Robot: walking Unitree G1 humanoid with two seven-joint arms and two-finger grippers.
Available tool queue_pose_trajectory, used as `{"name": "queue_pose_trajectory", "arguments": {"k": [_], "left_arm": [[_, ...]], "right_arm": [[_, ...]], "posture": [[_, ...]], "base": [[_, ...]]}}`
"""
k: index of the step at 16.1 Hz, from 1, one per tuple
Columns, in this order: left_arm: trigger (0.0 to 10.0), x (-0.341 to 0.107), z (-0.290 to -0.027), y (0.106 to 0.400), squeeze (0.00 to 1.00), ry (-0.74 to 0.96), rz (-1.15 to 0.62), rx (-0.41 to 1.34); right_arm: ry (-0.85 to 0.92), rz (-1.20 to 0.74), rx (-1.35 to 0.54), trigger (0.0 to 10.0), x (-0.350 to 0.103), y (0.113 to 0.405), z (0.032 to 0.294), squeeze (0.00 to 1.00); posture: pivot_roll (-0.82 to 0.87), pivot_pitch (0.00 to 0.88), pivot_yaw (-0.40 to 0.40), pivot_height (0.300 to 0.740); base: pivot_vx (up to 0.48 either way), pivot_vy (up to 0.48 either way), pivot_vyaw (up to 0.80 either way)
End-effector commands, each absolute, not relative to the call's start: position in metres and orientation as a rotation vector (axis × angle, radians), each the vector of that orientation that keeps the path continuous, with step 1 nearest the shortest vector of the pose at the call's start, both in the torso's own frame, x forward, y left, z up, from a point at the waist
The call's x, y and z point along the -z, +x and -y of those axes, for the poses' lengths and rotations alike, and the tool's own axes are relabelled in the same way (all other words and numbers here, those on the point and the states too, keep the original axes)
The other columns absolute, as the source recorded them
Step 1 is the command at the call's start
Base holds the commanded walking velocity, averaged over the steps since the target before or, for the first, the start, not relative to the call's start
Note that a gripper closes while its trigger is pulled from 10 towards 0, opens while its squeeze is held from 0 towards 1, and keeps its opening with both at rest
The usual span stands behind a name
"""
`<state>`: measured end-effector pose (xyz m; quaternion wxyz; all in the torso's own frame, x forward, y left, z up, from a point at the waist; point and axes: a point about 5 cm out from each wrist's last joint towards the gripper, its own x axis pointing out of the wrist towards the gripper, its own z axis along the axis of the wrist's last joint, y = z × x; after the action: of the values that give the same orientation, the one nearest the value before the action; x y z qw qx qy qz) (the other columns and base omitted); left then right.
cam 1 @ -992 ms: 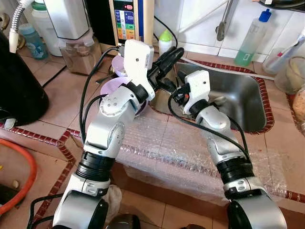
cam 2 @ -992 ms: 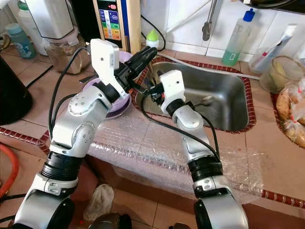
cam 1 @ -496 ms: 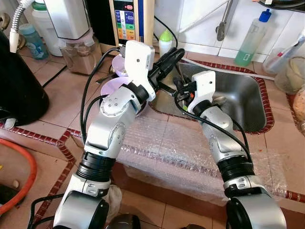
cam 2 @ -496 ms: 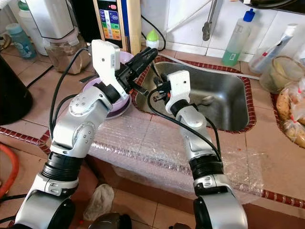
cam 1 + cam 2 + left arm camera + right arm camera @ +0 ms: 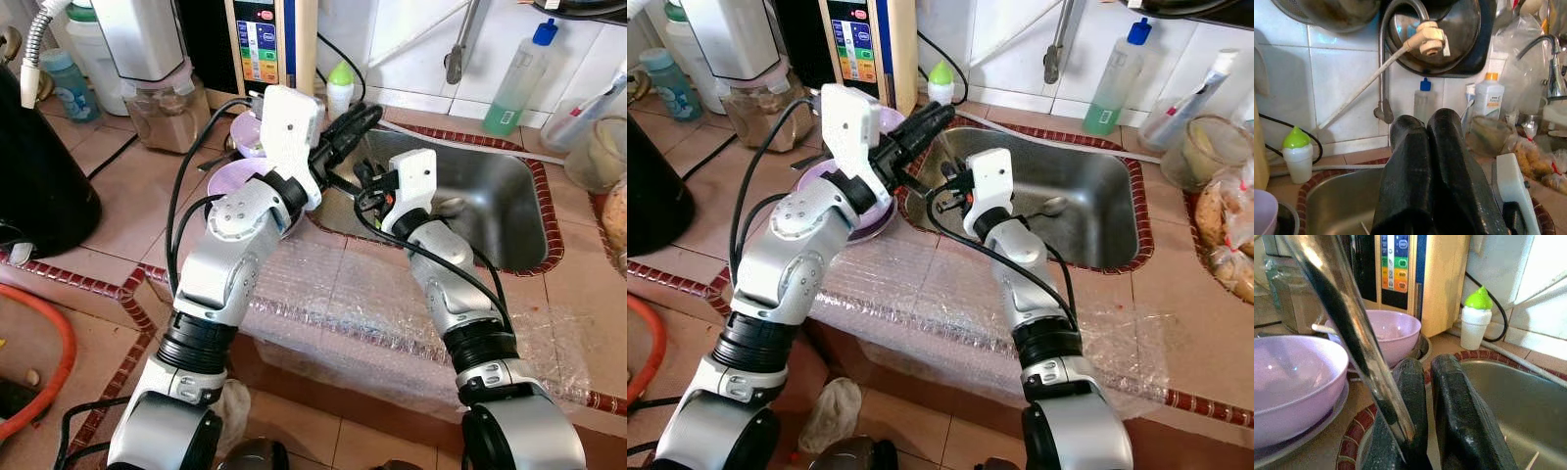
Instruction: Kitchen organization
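My right gripper (image 5: 1427, 366) is shut on a shiny metal utensil handle (image 5: 1347, 323) that slants up from between its fingers. It hovers over the left end of the steel sink (image 5: 495, 211), beside my left gripper (image 5: 364, 114). The left gripper's fingers (image 5: 1449, 161) are pressed together with nothing seen between them, and it is raised above the sink's left rim. Two purple bowls (image 5: 1293, 377) (image 5: 1388, 333) sit on the counter just left of the sink, partly hidden behind my left arm. A spoon (image 5: 1054, 206) lies in the sink.
A water purifier (image 5: 263, 39), a blender jar (image 5: 162, 103) and a green-capped bottle (image 5: 339, 86) stand at the back. A soap bottle (image 5: 519, 83) and a tap (image 5: 457, 49) are behind the sink. Bubble wrap (image 5: 372, 304) covers the counter's front edge. Food bags (image 5: 1227, 230) lie at the right.
My right wrist has swung a little toward the sink and back with the utensil. The left gripper has stayed almost still. Both stay shut.
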<state>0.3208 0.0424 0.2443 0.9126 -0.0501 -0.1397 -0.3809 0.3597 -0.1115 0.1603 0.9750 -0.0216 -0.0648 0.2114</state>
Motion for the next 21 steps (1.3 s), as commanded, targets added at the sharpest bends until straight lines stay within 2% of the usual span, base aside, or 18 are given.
{"name": "queue_pose_trajectory", "arguments": {"k": [1, 6, 11, 12, 13, 21], "left_arm": [[10.0, -0.223, -0.044, 0.322, 1.0, -0.05, 0.17, 0.808], [10.0, -0.187, -0.059, 0.307, 1.0, 0.148, 0.045, 0.952], [10.0, -0.176, -0.069, 0.298, 1.0, 0.204, -0.01, 0.969], [10.0, -0.173, -0.07, 0.296, 1.0, 0.214, -0.024, 0.979], [10.0, -0.17, -0.071, 0.292, 1.0, 0.228, -0.042, 0.997], [10.0, -0.166, -0.079, 0.289, 1.0, 0.284, -0.078, 0.995]], "right_arm": [[-0.032, 0.137, -0.378, 0.0, -0.165, 0.365, 0.124, 0.0], [-0.032, 0.016, -0.275, 0.0, -0.139, 0.374, 0.142, 0.0], [-0.03, -0.106, -0.167, 0.0, -0.124, 0.381, 0.158, 0.0], [-0.025, -0.133, -0.141, 0.6, -0.12, 0.381, 0.161, 0.0], [0.007, -0.157, -0.125, 10.0, -0.117, 0.381, 0.164, 1.0], [-0.034, -0.15, -0.06, 10.0, -0.123, 0.386, 0.169, 1.0]], "posture": [[0.0, 0.012, 0.067, 0.74], [0.02, 0.021, 0.068, 0.74], [0.05, 0.029, 0.068, 0.74], [0.05, 0.029, 0.068, 0.74], [0.07, 0.032, 0.066, 0.74], [0.09, 0.017, 0.069, 0.74]], "base": [[0.0, 0.0, 0.0], [0.0, 0.0, 0.0], [0.0, 0.0, 0.0], [0.0, 0.0, 0.0], [0.0, 0.0, 0.0], [0.0, 0.0, 0.0]]}}
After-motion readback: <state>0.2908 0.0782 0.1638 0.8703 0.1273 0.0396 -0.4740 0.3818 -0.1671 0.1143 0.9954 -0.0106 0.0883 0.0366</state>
